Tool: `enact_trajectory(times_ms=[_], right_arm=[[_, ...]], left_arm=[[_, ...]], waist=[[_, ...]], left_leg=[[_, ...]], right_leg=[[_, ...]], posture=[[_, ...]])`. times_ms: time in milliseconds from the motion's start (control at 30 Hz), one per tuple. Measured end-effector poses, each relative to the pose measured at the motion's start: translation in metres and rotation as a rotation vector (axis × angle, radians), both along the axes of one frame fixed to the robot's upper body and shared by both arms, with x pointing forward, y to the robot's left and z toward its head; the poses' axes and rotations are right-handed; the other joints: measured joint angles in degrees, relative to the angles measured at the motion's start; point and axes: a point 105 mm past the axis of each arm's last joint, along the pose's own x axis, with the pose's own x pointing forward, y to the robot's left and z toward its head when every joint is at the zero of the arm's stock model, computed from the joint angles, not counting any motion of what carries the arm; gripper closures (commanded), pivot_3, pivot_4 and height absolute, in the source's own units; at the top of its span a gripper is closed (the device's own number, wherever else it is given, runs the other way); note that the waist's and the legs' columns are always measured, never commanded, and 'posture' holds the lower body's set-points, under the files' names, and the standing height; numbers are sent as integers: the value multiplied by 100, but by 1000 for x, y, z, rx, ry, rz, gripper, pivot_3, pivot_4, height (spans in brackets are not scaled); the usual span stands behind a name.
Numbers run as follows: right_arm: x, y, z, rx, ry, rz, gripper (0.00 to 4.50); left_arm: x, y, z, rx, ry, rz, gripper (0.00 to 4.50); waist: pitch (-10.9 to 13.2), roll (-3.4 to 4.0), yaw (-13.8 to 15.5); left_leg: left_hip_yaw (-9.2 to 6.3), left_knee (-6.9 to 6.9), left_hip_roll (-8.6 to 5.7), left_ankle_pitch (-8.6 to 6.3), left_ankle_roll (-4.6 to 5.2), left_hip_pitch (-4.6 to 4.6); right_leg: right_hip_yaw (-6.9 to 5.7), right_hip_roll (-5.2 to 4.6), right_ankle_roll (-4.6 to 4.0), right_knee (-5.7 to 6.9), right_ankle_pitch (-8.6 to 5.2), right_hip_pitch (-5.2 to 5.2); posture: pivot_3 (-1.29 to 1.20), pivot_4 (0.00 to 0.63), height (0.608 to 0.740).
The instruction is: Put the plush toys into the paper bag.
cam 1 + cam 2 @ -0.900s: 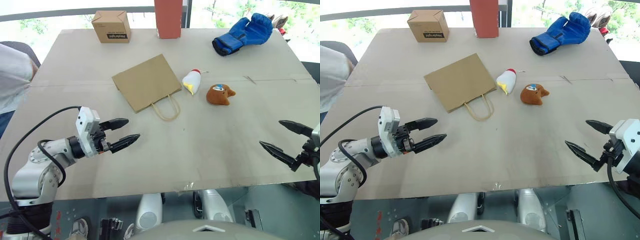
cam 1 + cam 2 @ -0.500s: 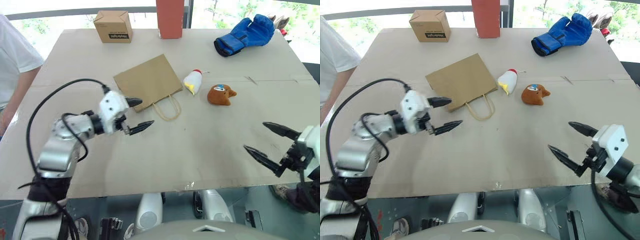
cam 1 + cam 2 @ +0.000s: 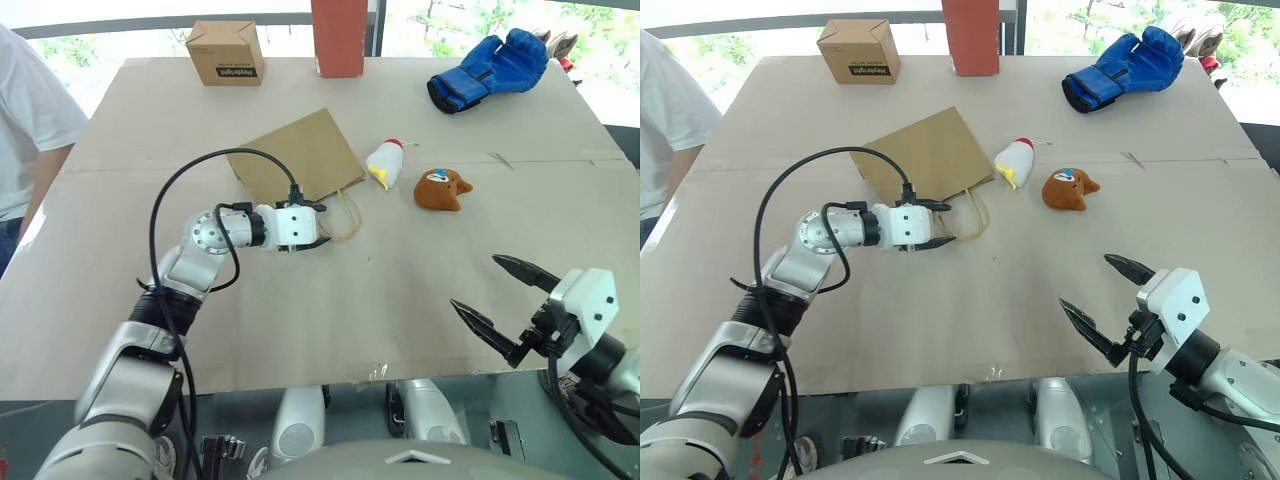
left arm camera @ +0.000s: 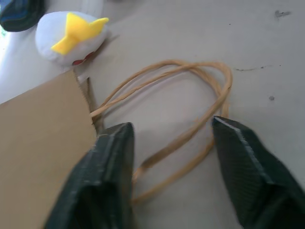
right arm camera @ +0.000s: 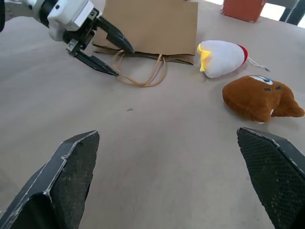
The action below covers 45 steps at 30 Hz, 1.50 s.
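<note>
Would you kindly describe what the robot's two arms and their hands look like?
Both arms are silver-grey metal segments with black joints and a looping black cable. Each ends in a white boxy housing carrying the left hand or right hand, with two black, tapered, pointed fingers textured inside.

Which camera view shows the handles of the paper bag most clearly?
The left wrist view: the handles lie close up between the open fingers of the left gripper, both loops distinct. The right wrist view shows the handles smaller beside the paper bag. In the eye views the gripper partly covers them.

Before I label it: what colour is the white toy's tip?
Yellow tip, clearest in the left wrist view.
</note>
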Motion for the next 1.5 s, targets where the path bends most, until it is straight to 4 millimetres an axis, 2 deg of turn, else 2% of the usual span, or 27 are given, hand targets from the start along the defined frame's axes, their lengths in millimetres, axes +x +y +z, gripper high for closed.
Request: enact_trajectory(times_ms=[100,133,200,233,367,467,500,600,700,800,867,900,933,1033,1067,1200,1333,1500], right_arm=[[1,3,-1,9,-4,-18,0],[2,4,-2,10,-6,-25,0],[3,7,-2,20,-9,-19,508],[5,10,0,28,-19,-10,830],[29,20,-1,77,-18,17,2759],[58,49,-2,124,-29,75,4313],[67,59,-2,134,-32,90,4431],[95,101,-3,151,-27,180,4431],[111,130,-16,140,19,248,4431],[121,148,-34,118,69,288,4431],[125,152,-39,116,81,295,4431],[132,160,-43,118,90,311,4431],[142,179,-51,126,114,333,4431],[139,207,-66,129,141,395,4431],[138,210,-74,115,151,404,4431],[139,213,-78,71,95,433,4431],[138,210,-79,75,81,425,4431],[138,204,-77,87,86,407,4431]], left_arm=[[-1,-10,8,-189,135,4,4211],[-2,-10,15,-260,182,9,4387],[-3,-8,27,-380,254,14,4500],[-4,-7,35,-437,287,6,4500],[-23,5,52,-634,561,-40,4500],[-37,17,72,-745,684,-57,4500],[-38,17,76,-772,706,-59,4500],[-47,18,88,-836,774,-57,4500],[-55,20,92,-878,811,-53,4500],[-61,17,97,-904,834,-56,4500],[-62,14,99,-915,836,-60,4500],[-63,17,100,-935,824,-36,4500],[-65,14,102,-967,817,-27,4500],[-69,7,105,-1001,800,-16,4500],[-69,7,106,-1014,791,0,4500],[-60,21,114,-1095,736,98,4500],[-51,45,141,-1196,655,152,4500],[-49,48,140,-1208,653,186,4500]], waist=[[1,-1,-21],[0,-1,-34],[0,0,-46],[0,0,-48],[1,-2,-149],[5,-1,-178],[7,-2,-184],[8,1,-170],[7,-1,-147],[10,-4,-131],[9,-4,-136],[9,-6,-179],[10,-7,-239],[10,-7,-270],[10,-7,-265],[5,-14,-283],[3,-14,-266],[3,-13,-220]], left_leg=[[-1,5,3,0,0,-1],[-1,6,4,0,0,2],[-6,10,8,0,0,3],[-8,13,8,0,0,5],[-12,34,11,0,0,5],[-17,48,11,0,1,10],[-22,51,12,0,1,9],[-31,55,11,1,1,9],[-32,54,9,0,1,-1],[-31,54,7,0,1,-5],[-31,54,7,0,1,-3],[-29,54,8,0,1,4],[-32,53,11,1,0,10],[-46,47,12,0,0,11],[-47,46,12,0,0,8],[-42,49,11,0,0,15],[-50,51,9,1,-2,23],[-47,51,6,1,-3,13]], right_leg=[[1,3,0,6,0,-1],[2,5,0,11,0,-1],[1,11,0,18,0,-1],[1,13,0,23,-1,-1],[2,14,1,47,-3,-1],[3,17,15,76,-13,-5],[1,19,15,79,-13,-6],[0,23,15,86,-13,-6],[-2,21,1,81,0,-6],[-2,19,10,78,4,-7],[-2,19,9,80,4,-7],[1,21,8,84,4,-6],[5,28,7,90,4,-7],[-4,31,15,98,9,-7],[-6,29,15,98,9,-7],[-2,27,17,98,10,-4],[-9,26,8,102,6,6],[-10,19,10,91,6,5]], posture=[[0,150,740],[0,150,740],[0,150,740],[0,150,740],[0,150,740],[0,150,740],[0,150,740],[0,150,740],[0,150,740],[0,150,740],[0,150,740],[0,150,740],[0,150,740],[0,150,740],[0,150,740],[0,150,740],[0,150,740],[0,150,740]])
